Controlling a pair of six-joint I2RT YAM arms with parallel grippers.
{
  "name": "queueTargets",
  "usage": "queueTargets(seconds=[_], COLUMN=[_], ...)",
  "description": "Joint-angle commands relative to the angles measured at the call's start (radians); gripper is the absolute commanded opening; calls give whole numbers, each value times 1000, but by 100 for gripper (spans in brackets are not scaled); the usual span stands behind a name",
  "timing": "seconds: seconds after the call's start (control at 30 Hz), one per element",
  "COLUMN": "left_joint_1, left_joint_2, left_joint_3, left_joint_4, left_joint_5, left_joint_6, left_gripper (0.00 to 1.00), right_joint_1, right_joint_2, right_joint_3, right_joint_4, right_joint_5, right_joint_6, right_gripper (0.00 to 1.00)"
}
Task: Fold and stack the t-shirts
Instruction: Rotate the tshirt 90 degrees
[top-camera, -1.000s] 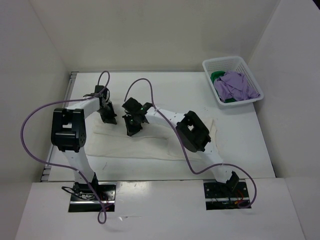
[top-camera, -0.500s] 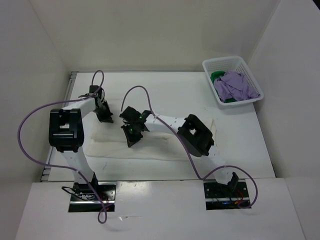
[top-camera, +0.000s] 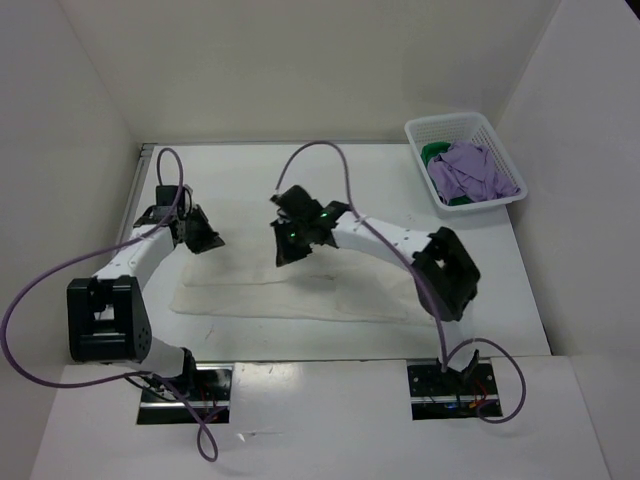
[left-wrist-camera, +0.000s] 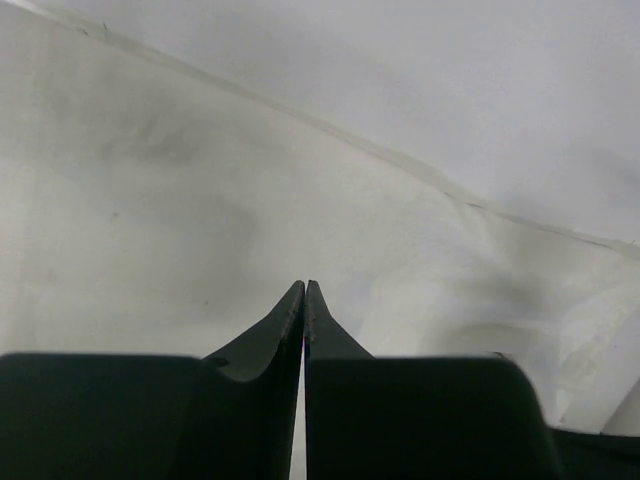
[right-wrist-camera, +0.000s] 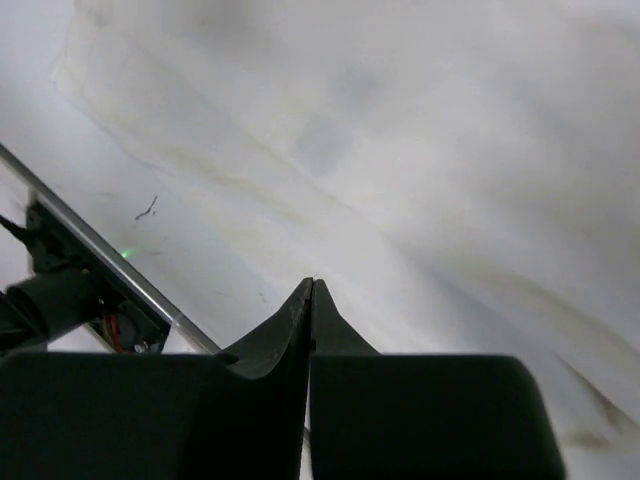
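Hovering my left gripper (left-wrist-camera: 304, 290) and right gripper (right-wrist-camera: 310, 288), both pressed together, over the folded white t-shirt (top-camera: 300, 300), I might snag and rumple it.

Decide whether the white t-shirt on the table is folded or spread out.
Folded, it seems: the white t-shirt lies as a long narrow strip across the table, with no sleeves showing.

The cream t-shirt (top-camera: 300, 300) lies flat on the tabletop (top-camera: 380, 180) as a long, narrow, lightly wrinkled band running left to right. The lavender t-shirt (top-camera: 470, 172) sits crumpled in the basket (top-camera: 450, 121) at the far right corner, on top of the green t-shirt (top-camera: 434, 153), which shows only at its edges.
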Motion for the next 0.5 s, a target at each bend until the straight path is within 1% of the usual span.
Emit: queueTargets(seconds=[0.0, 0.03, 0.07, 0.13, 0.17, 0.23, 0.3, 0.4, 0.47], left_joint_1=[-18, -18, -18, -18, 9, 35, 72, 120, 149], left_joint_2=[59, 71, 100, 136, 171, 200, 231, 254, 263], left_joint_3=[-31, -31, -18, -1, -1, -1, -11, -20, -31], left_joint_4=[69, 69, 84, 94, 103, 136, 156, 170, 201], left_joint_5=[69, 69, 69, 60, 72, 113, 123, 143, 167], left_joint_6=[-57, -57, -57, -57, -57, -79, -79, -100, -135], left_gripper=[6, 6, 6, 7, 7, 8, 9, 9, 9], right_joint_1=[-157, -196, -276, -359, -437, -511, -588, -628, -628], right_joint_2=[-160, -209, -231, -280, -293, -293, -293, -250, -230], right_joint_3=[-145, -221, -255, -352, -386, -455, -484, -493, -493], right_joint_4=[81, 81, 81, 81, 81, 81, 95, 95, 95], right_joint_5=[38, 72, 93, 148, 170, 195, 219, 274, 309], right_joint_6=[81, 95, 108, 127, 136, 136, 136, 136, 159], right_gripper=[0, 0, 0, 0, 0, 0, 0, 0, 0])
